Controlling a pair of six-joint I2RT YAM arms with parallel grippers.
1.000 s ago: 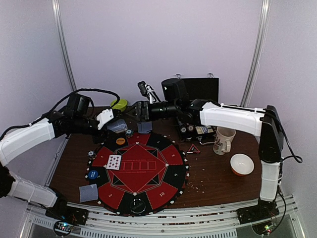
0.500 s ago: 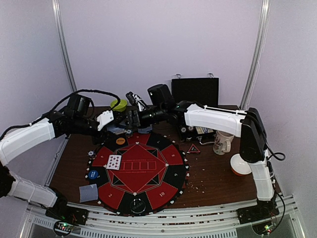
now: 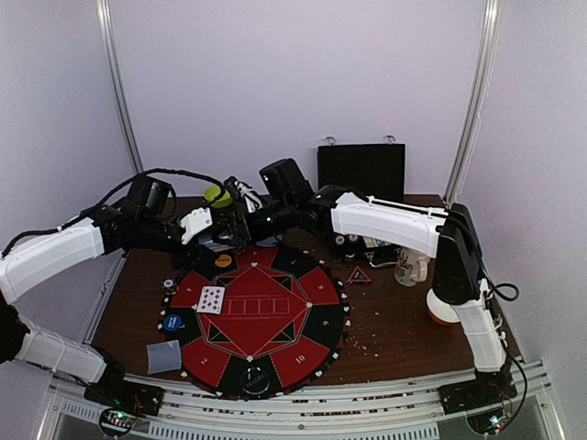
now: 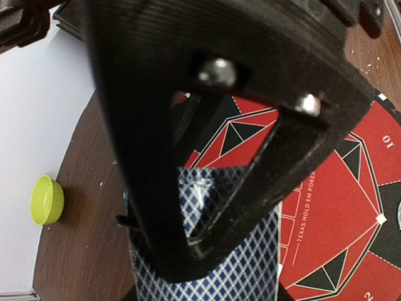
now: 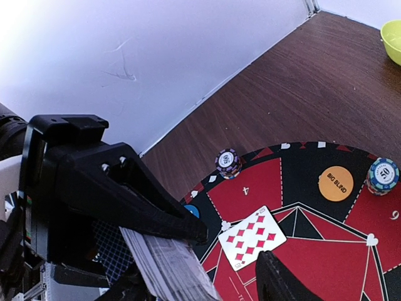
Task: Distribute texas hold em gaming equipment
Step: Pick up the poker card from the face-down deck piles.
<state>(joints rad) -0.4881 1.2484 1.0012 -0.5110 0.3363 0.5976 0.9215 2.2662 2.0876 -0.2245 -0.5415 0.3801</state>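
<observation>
The left gripper (image 3: 213,231) is shut on a deck of playing cards (image 4: 213,269) with blue diamond backs, held above the far left edge of the round red-black poker mat (image 3: 275,353). My right gripper (image 3: 237,223) has reached across to it; its jaws stand open around the deck's end (image 5: 169,263), and the lower right finger (image 5: 276,279) is clear of the cards. A ten of diamonds (image 5: 255,237) lies face up on the mat. Two face-down cards lie at the mat's near left. On the mat are an orange disc (image 5: 336,183), a blue disc (image 3: 172,322) and striped chip stacks (image 5: 228,163) (image 5: 383,175).
A small red-black triangle (image 3: 358,274) lies right of the mat. The white mug (image 3: 413,268) and an orange bowl (image 3: 442,312) stand at the right, partly behind the right arm. A green bowl (image 3: 217,194) and a black box (image 3: 362,170) stand at the back.
The right arm has swung left across the back of the mat to the deck in the left gripper, and its jaws have narrowed. The left arm has barely moved.
</observation>
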